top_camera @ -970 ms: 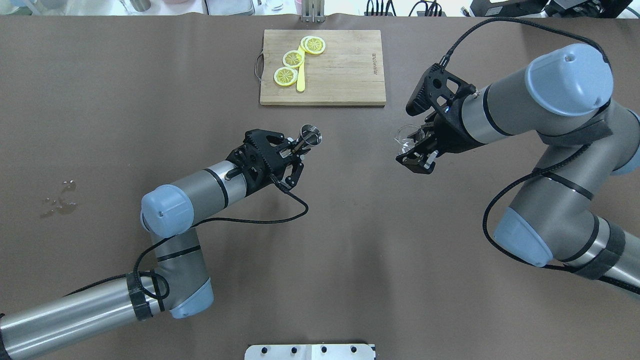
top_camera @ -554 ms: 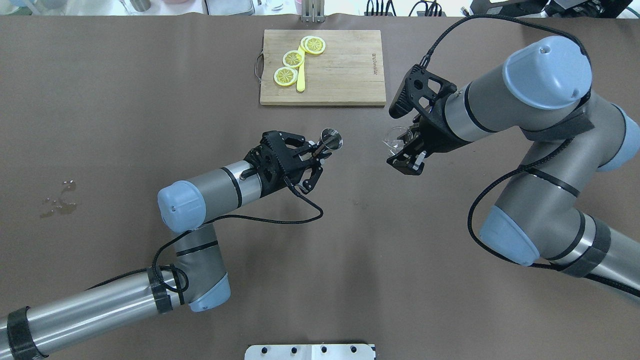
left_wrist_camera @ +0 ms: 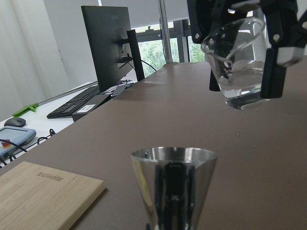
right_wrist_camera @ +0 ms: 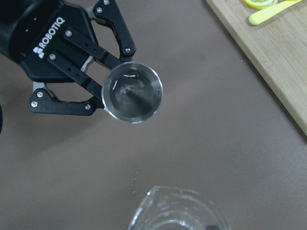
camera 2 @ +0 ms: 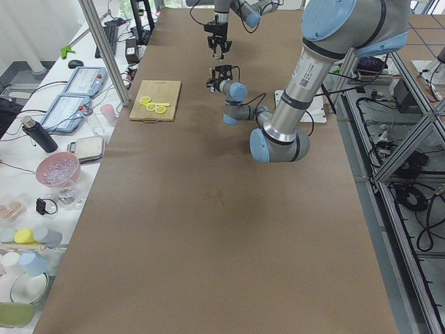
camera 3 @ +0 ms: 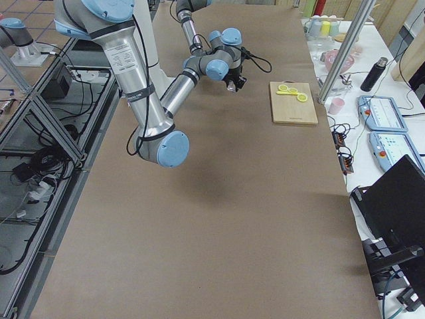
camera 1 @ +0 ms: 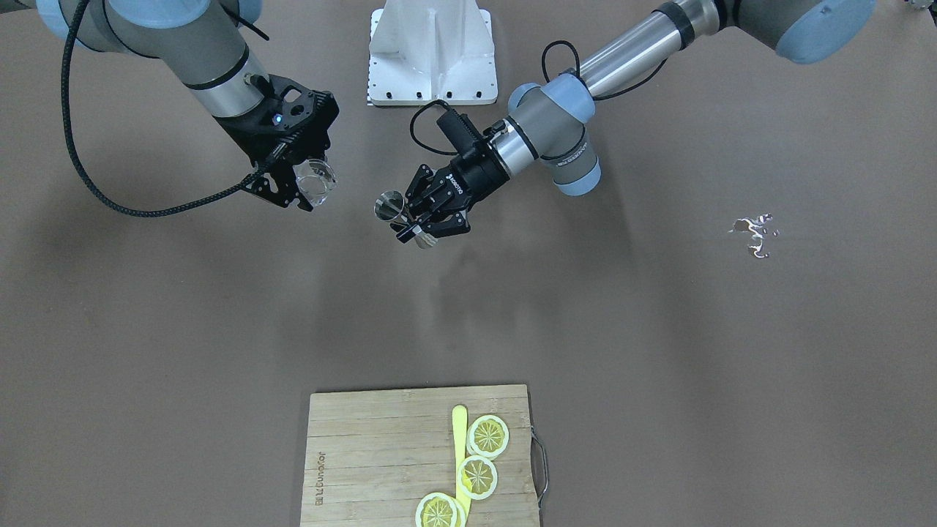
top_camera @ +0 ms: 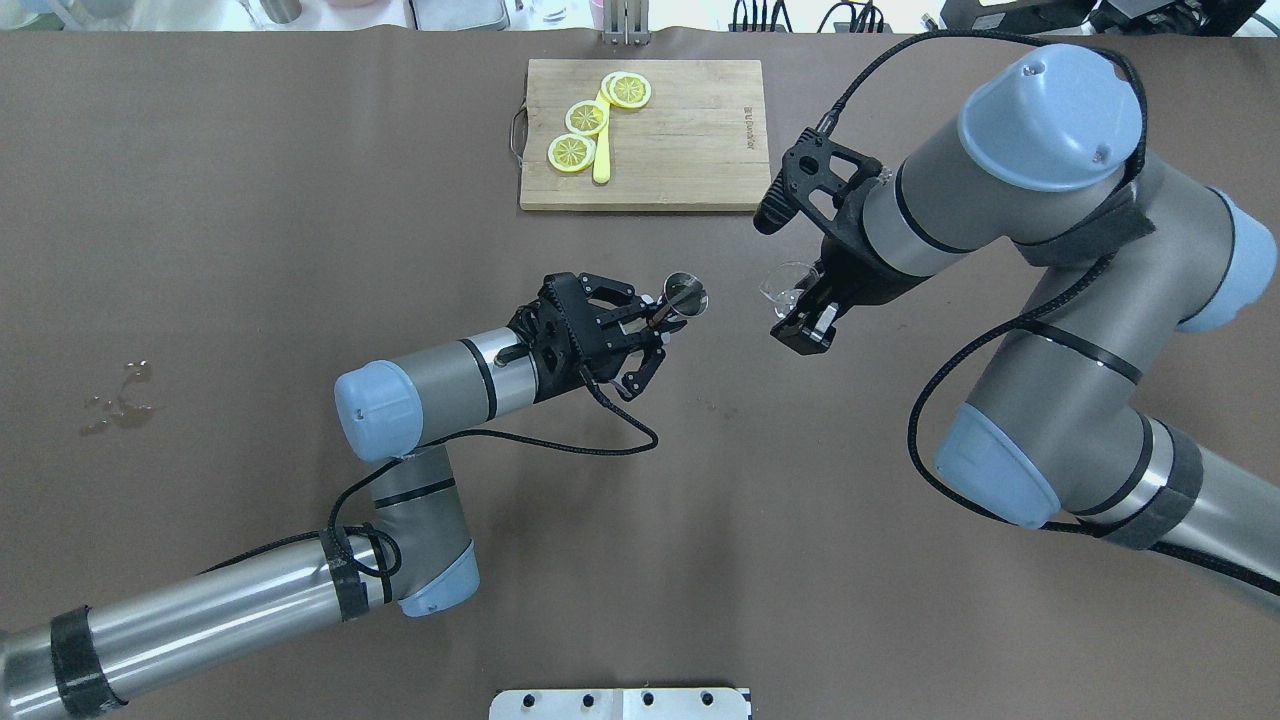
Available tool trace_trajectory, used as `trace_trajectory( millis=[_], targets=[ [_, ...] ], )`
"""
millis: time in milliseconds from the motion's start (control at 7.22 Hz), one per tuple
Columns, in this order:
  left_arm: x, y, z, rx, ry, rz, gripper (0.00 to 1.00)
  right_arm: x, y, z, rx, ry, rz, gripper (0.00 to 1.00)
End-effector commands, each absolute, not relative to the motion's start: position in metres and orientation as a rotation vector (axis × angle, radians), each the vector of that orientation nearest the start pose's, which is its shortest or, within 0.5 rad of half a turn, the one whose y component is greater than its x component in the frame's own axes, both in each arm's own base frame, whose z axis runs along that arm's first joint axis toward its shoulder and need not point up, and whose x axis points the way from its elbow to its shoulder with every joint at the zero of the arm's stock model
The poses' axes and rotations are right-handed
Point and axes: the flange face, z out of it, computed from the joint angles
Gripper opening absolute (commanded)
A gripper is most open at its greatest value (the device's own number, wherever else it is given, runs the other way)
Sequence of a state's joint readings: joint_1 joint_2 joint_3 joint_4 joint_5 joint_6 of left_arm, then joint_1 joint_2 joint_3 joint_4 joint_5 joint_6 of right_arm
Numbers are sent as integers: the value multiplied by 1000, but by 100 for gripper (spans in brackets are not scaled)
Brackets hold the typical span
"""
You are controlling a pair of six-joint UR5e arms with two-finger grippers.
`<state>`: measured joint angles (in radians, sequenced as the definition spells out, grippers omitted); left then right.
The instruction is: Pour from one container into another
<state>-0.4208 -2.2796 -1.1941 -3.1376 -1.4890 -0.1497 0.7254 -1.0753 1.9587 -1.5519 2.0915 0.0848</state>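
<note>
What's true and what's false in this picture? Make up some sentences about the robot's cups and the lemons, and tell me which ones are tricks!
1. The left gripper holds a shiny metal cup. True.
2. The metal cup is upside down. False: it stands upright with its open mouth facing up.
3. The right gripper holds a clear glass with some liquid in it. True.
4. The glass touches the metal cup. False: there is a gap between them.
5. The lemon slices lie on the bare table. False: they lie on the wooden cutting board.
</note>
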Motion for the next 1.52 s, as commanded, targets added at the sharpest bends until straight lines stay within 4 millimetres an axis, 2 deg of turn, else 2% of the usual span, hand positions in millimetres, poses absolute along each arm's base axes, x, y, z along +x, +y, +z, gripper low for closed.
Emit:
trace_trajectory(
  millis=[0, 139, 416, 554, 831, 970, 1247, 1385],
  targets=[
    [595, -416, 236, 1600, 1142, 607, 0, -384, -447, 200, 560, -844, -930, 0],
    [597, -415, 241, 1606, 1148, 605, 0, -390, -443, 199, 546, -835, -937, 0],
    [599, -413, 241, 1600, 1159, 622, 0, -398, -445, 182, 480, -802, -935, 0],
    [599, -413, 240, 1601, 1160, 621, 0, -407, -442, 182, 482, -788, -952, 0],
    [601, -414, 235, 1606, 1163, 617, 0, -416, -436, 180, 451, -763, -976, 0],
    [604, -416, 233, 1605, 1161, 616, 0, -419, -439, 170, 428, -745, -986, 0],
    [620, -421, 217, 1603, 1166, 622, 0, -428, -442, 168, 421, -730, -994, 0],
    [625, -415, 211, 1603, 1179, 628, 0, -433, -447, 170, 410, -724, -992, 0]
  ],
)
